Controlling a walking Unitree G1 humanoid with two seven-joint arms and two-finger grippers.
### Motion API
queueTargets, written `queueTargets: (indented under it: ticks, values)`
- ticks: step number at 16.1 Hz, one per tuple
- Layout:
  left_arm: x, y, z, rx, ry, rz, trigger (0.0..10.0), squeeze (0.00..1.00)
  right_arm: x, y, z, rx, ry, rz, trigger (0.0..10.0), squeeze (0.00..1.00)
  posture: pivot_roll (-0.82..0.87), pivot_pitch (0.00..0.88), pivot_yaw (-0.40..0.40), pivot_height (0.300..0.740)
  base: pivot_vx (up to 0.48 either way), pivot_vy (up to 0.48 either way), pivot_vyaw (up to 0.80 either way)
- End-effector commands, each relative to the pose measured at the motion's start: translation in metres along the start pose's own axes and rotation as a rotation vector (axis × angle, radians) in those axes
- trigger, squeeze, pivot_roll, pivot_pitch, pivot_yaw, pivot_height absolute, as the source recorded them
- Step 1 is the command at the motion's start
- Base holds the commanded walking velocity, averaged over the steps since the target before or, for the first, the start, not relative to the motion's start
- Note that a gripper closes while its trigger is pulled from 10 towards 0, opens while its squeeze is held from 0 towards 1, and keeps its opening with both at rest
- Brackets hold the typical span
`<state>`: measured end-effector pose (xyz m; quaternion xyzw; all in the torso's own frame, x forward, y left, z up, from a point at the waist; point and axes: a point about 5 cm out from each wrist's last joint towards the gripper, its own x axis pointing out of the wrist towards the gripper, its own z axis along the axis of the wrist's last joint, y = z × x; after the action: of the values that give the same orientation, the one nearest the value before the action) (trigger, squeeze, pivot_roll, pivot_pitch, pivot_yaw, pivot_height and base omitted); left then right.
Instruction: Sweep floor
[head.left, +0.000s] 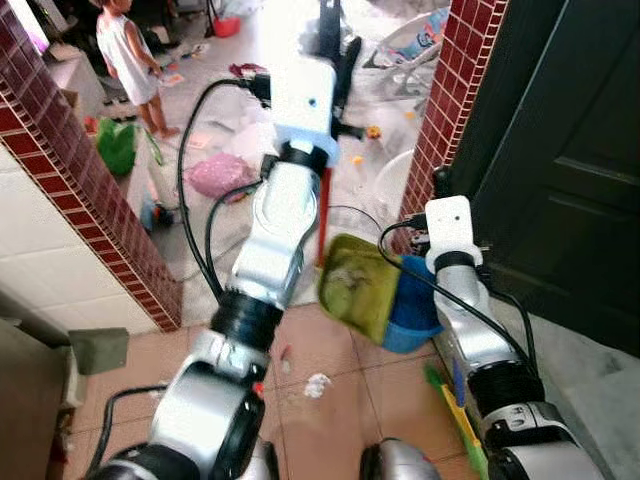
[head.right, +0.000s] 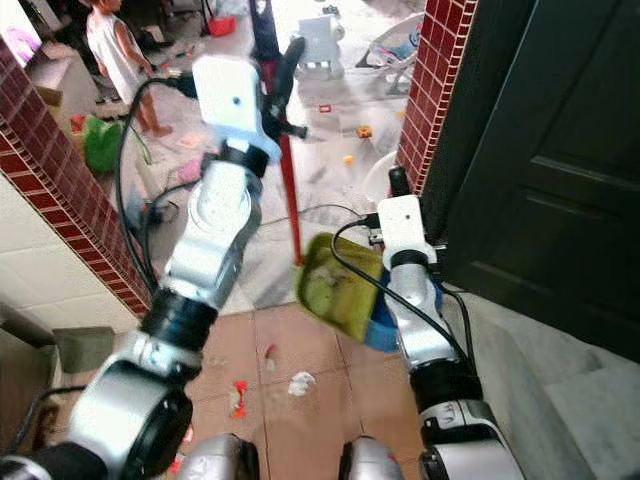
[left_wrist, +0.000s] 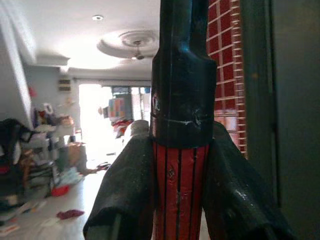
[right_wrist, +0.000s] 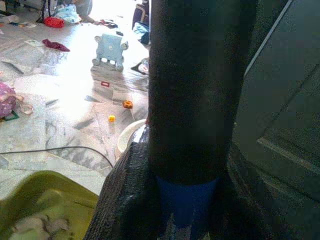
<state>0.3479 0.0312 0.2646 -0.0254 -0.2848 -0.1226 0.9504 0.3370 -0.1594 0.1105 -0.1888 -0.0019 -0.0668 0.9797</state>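
I saw my left end effector (left_wrist: 180, 200) clamped around the red broom handle (head.right: 290, 190); my right end effector (right_wrist: 187, 200) gripped the dustpan's blue-and-black handle (right_wrist: 192, 100).

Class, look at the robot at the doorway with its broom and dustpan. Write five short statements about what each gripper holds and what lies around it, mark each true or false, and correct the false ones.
1. The left gripper is shut on the red broom handle. True.
2. The right gripper hangs open, holding nothing. False: it is shut on the dustpan handle, black with a blue lower part.
3. The dustpan is yellow-green. True.
4. The door on the robot's right is white. False: it is dark.
5. Small bits of litter lie on the reddish tiles near the robot's feet. True.
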Motion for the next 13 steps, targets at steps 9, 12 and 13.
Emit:
queueTargets:
  ticks: [9,12,13]
  values:
    - [0.035,0.019,0.039,-0.012,-0.159,0.186,10.0,0.0,0.002,-0.003,0.009,-0.034,-0.044,-0.003,10.0,0.0,-0.07,0.049,0.031,0.74,0.0,0.0,0.0]
    - [0.041,0.002,0.04,-0.014,-0.165,0.196,10.0,0.0,0.0,-0.002,0.011,-0.034,-0.058,-0.009,10.0,0.0,-0.08,0.051,0.037,0.74,0.0,0.0,0.0]
    - [0.04,-0.002,0.039,-0.014,-0.163,0.183,10.0,0.0,0.0,-0.002,0.011,-0.033,-0.061,-0.01,10.0,0.0,-0.08,0.051,0.037,0.74,0.0,0.0,0.0]
